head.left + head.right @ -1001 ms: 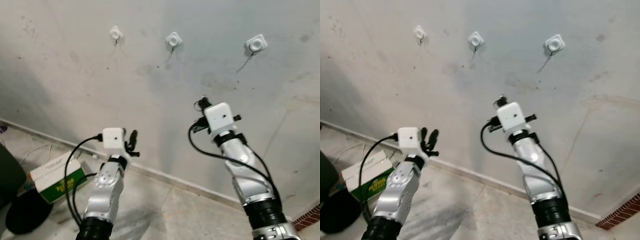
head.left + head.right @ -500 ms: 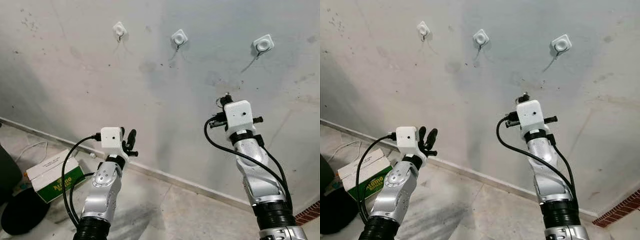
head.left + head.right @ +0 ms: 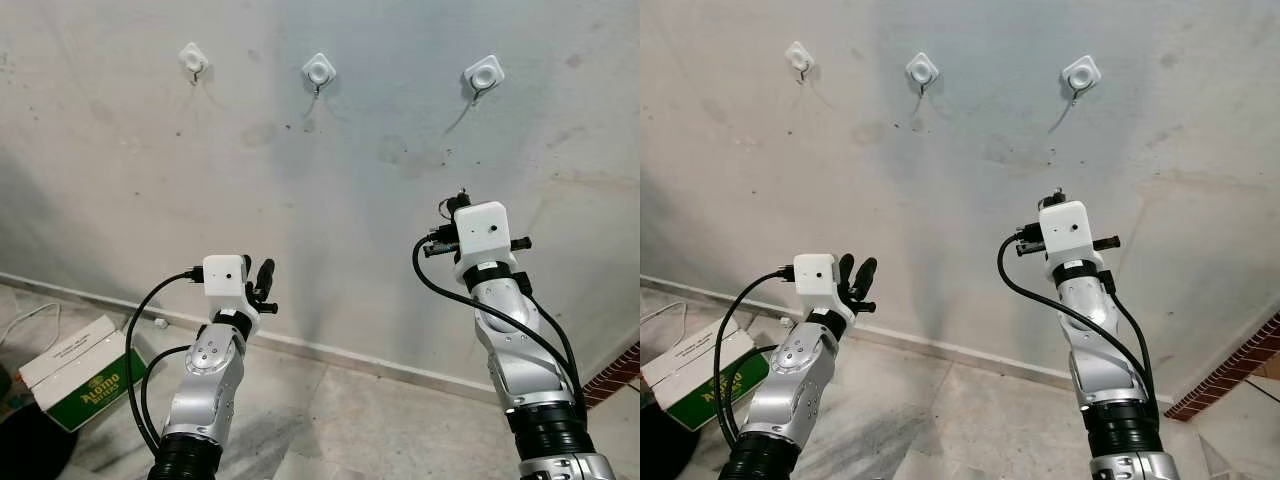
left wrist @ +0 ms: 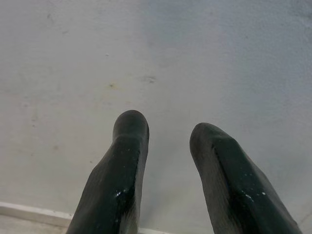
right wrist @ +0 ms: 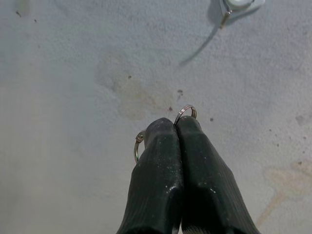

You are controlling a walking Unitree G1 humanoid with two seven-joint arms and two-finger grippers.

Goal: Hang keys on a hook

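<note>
Three white hooks are fixed high on the grey wall: a left hook (image 3: 192, 58), a middle hook (image 3: 319, 70) and a right hook (image 3: 484, 74). My right gripper (image 3: 461, 199) is raised below the right hook, shut on a metal key ring (image 5: 186, 110) that pokes out beyond its fingertips. The right hook (image 5: 239, 5) sits ahead of the fingers in the right wrist view, still apart from the ring. My left gripper (image 3: 264, 272) is held lower near the wall, open with nothing between its fingers (image 4: 129, 146).
A white and green cardboard box (image 3: 70, 370) lies on the tiled floor at the left, with a dark round object (image 3: 25, 445) beside it. A white skirting (image 3: 350, 355) runs along the wall's foot. Red brick (image 3: 615, 370) shows at the far right.
The camera has shifted, so the hooks sit further left in the picture. My right gripper holds its height below the right hook with the ring. The left arm has barely moved.
</note>
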